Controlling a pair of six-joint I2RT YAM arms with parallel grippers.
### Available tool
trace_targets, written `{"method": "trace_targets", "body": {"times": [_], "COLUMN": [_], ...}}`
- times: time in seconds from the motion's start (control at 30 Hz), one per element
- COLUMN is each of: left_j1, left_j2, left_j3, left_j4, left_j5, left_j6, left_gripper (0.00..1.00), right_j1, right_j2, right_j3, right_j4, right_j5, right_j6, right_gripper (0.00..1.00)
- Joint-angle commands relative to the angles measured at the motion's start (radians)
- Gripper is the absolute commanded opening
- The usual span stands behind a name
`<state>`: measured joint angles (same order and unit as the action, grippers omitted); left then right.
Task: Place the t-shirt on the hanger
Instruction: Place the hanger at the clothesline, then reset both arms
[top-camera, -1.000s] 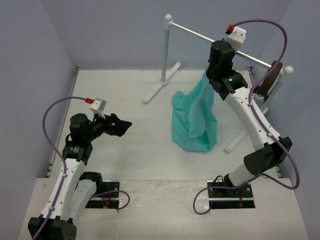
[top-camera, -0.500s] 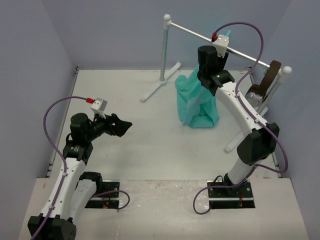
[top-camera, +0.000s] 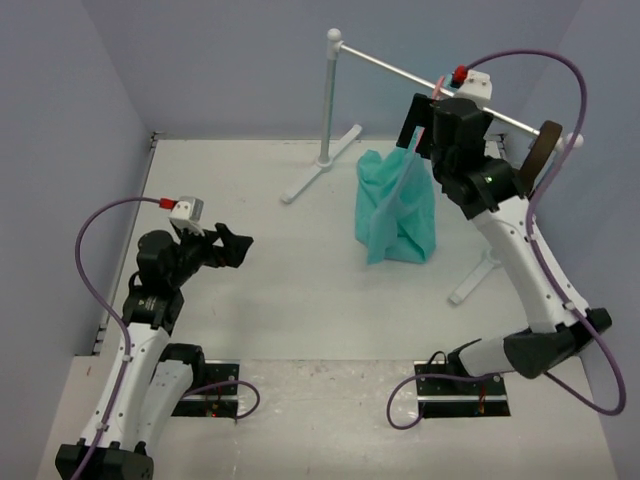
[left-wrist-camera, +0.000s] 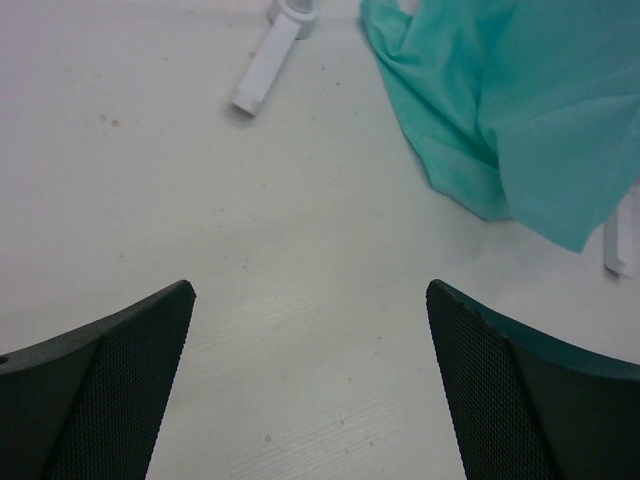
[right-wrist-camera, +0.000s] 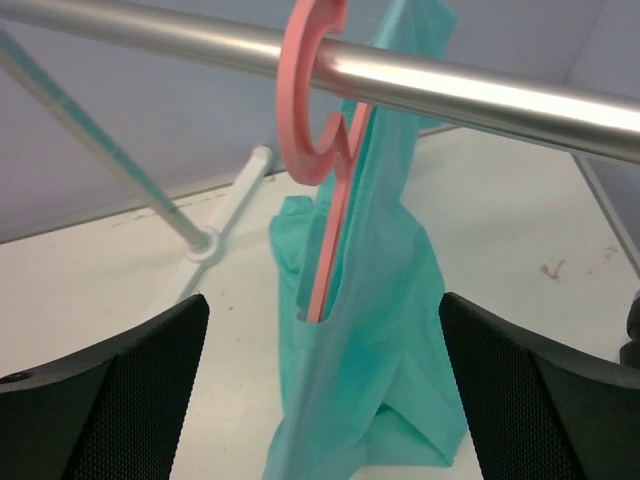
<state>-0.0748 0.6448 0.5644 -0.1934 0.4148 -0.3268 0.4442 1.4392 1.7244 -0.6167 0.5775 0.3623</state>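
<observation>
The teal t-shirt hangs on the pink hanger, and its lower hem bunches on the table. The hanger's hook sits over the silver rack rod. My right gripper is up at the rod, just on the near side of the hook. It is open, its fingers stand wide on either side of the shirt and touch nothing. My left gripper hovers well above the table at the left, open and empty, well short of the t-shirt.
The rack's left post and its white foot stand at the back of the table. A brown object hangs at the rod's right end. Walls close in the table at the left, back and right.
My right gripper has opened, let go of the hanger and drawn back toward the near side. The shirt now hangs from the rod on its own. The left arm has shifted slightly.
</observation>
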Motion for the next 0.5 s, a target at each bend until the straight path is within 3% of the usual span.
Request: {"method": "trace_targets", "body": {"times": [0.0,0.17,0.47], "left_j1": [-0.002,-0.004,-0.064], "left_j2": [-0.03,-0.084,-0.122], "left_j3": [0.069,0.146,0.307], "left_j4": [-0.05,-0.165,-0.305], "left_j5": [-0.284,-0.545,-0.846], "left_j6": [-0.027,-0.034,-0.03], "left_gripper": [1.0,1.0,1.0], "right_j1": [0.004,0.004,0.004], "right_j2": [-0.14,-0.406,-1.009], "right_j3": [-0.06,-0.237,-0.516], "right_j4": [-0.089,-0.096,-0.215], "right_j5": [-0.167,-0.31,-0.228], "right_j6": [0.014,-0.052,-0.075], "right_gripper": [0.99,0.99,0.99]}}
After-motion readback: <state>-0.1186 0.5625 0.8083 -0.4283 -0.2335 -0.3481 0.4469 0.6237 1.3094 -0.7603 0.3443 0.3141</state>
